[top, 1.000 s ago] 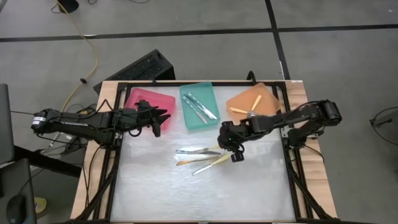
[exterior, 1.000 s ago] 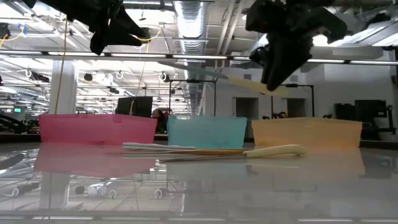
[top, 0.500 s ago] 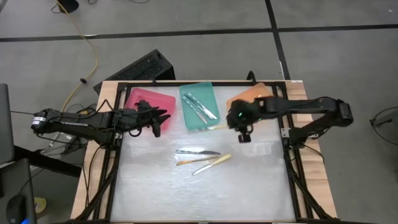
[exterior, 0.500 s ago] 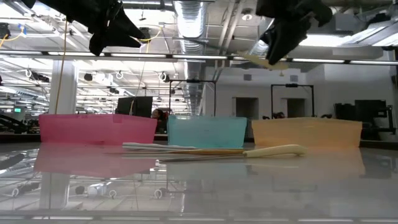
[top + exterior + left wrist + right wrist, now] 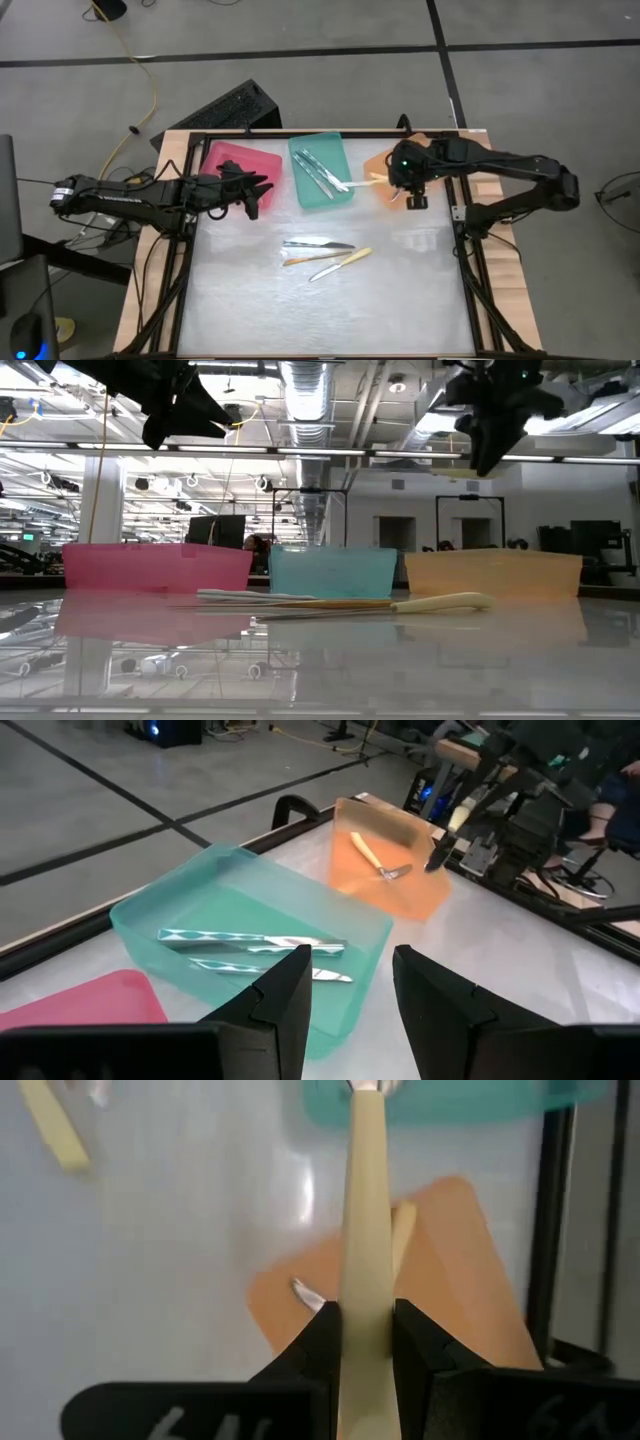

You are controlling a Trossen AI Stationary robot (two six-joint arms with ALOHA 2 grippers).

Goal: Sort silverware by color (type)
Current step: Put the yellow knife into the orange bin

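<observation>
My right gripper (image 5: 412, 195) hovers over the left part of the orange tray (image 5: 455, 1280), shut on a pale yellow utensil (image 5: 366, 1230). The utensil's silvery end (image 5: 346, 186) reaches to the teal tray's rim. Another pale yellow utensil (image 5: 370, 853) lies in the orange tray. The teal tray (image 5: 320, 172) holds three teal-handled pieces (image 5: 255, 942). Three utensils lie flat mid-table: a silvery-teal one (image 5: 318, 244), an orange-tan one (image 5: 303, 261) and a pale yellow one (image 5: 345, 262). My left gripper (image 5: 348, 995) stands open above the pink tray (image 5: 240, 160), by its right edge. My right gripper pinches the pale yellow utensil's handle (image 5: 366, 1315) between its two fingers (image 5: 318, 1342), one on each side. The fingers slant down from the table's right. The utensil sticks out ahead of them toward the teal tray, lifted clear of the table and of both trays.
The pink, teal and orange trays stand in a row along the far edge inside a black frame (image 5: 465, 250). The white table surface (image 5: 330, 310) lies bare toward the near edge. A black box (image 5: 225, 110) lies on the floor beyond the table.
My right gripper has risen from beside the loose utensils mid-table and swung toward the far right, to over the orange tray, tipping more steeply down. The pale yellow utensil has travelled with it, clear of the table. The three loose utensils have stayed put.
</observation>
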